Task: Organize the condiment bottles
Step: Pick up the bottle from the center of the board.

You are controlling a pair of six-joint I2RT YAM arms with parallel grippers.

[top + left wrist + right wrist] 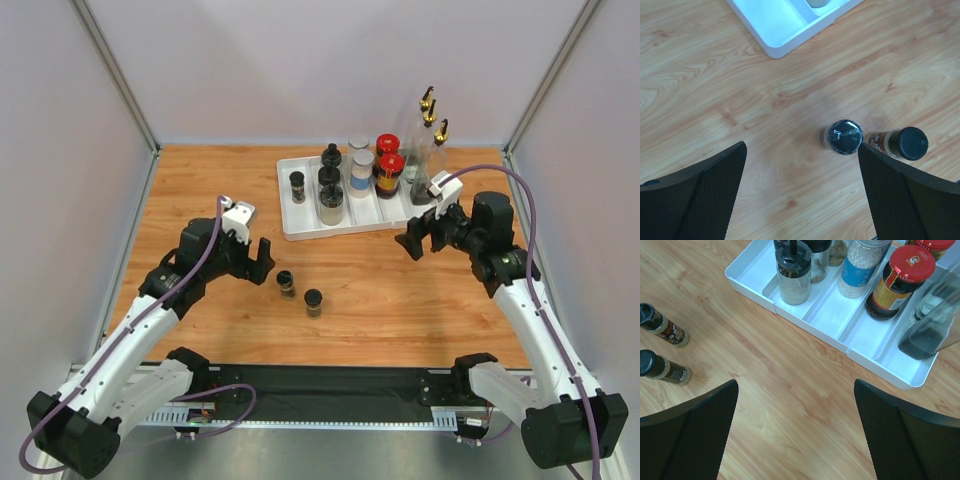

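Observation:
Two small black-lidded jars (286, 283) (313, 301) stand on the wooden table in front of the white divided tray (290, 226). My left gripper (265, 262) is open and empty just left of them; in the left wrist view (801, 160) one jar (843, 136) is ahead between the fingers and the other (905, 143) is past the right finger. My right gripper (413, 242) is open and empty near the tray's front right; it shows over bare wood in the right wrist view (795, 390). The tray holds black-lidded jars (330, 198), grey-lidded jars (362, 172), red-capped jars (390, 172) and tall gold-spouted bottles (430, 140).
The tray (752, 270) has long compartments; its left one holds a single small jar (297, 186). White walls with metal posts enclose the table. Bare wood lies left of the tray and along the near side.

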